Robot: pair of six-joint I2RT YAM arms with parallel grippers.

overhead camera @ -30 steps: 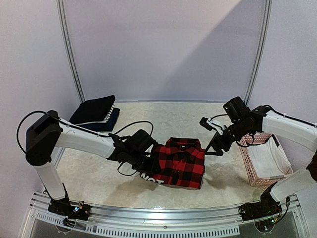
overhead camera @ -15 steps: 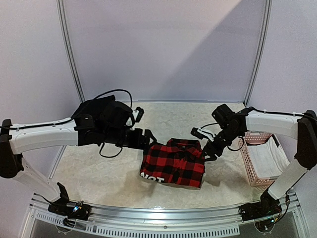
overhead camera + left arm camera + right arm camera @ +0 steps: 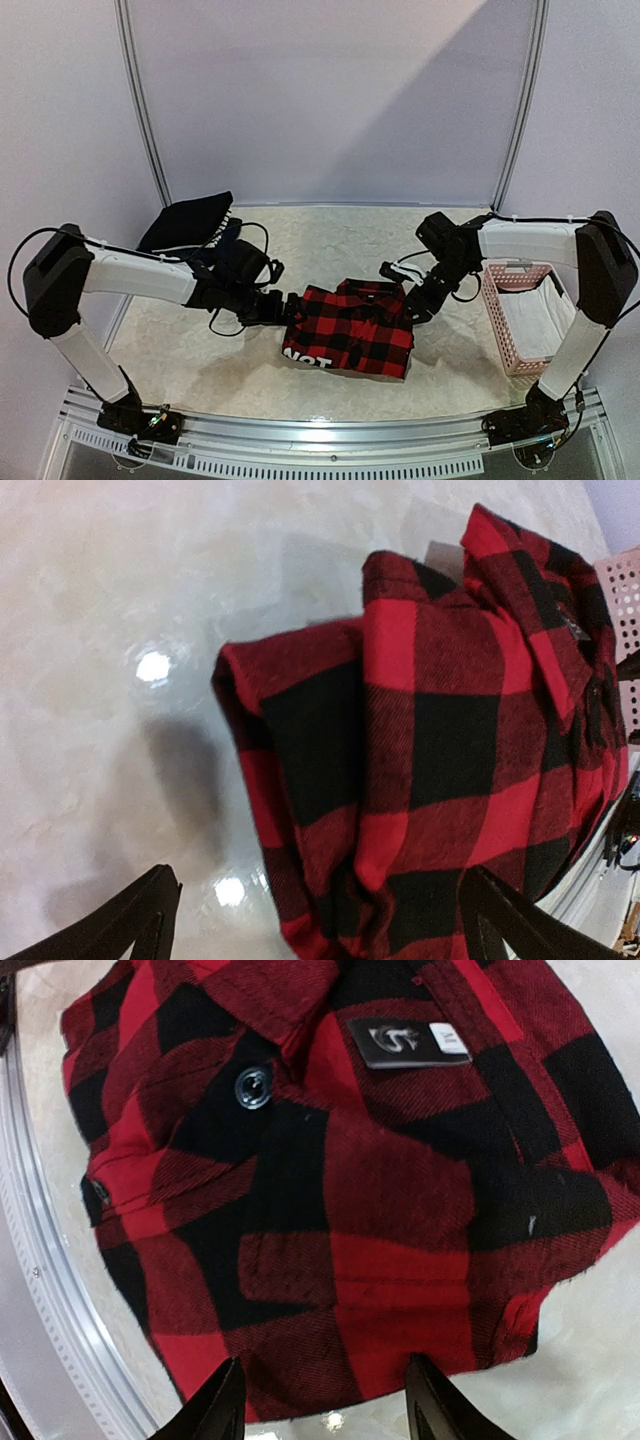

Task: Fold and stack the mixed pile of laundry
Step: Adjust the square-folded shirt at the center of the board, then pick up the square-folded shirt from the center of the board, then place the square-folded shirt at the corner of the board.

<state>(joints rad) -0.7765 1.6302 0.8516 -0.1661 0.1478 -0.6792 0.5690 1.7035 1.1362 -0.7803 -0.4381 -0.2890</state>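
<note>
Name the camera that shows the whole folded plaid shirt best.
Top external: the plaid shirt lies there complete, its full outline in frame. Left wrist shows one folded side and the collar, cut off at the bottom. Right wrist shows collar, button and label close up, cropped at the top.

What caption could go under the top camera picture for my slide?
Laundry time: the left gripper and right gripper flank a folded plaid shirt, near a pink basket.
</note>
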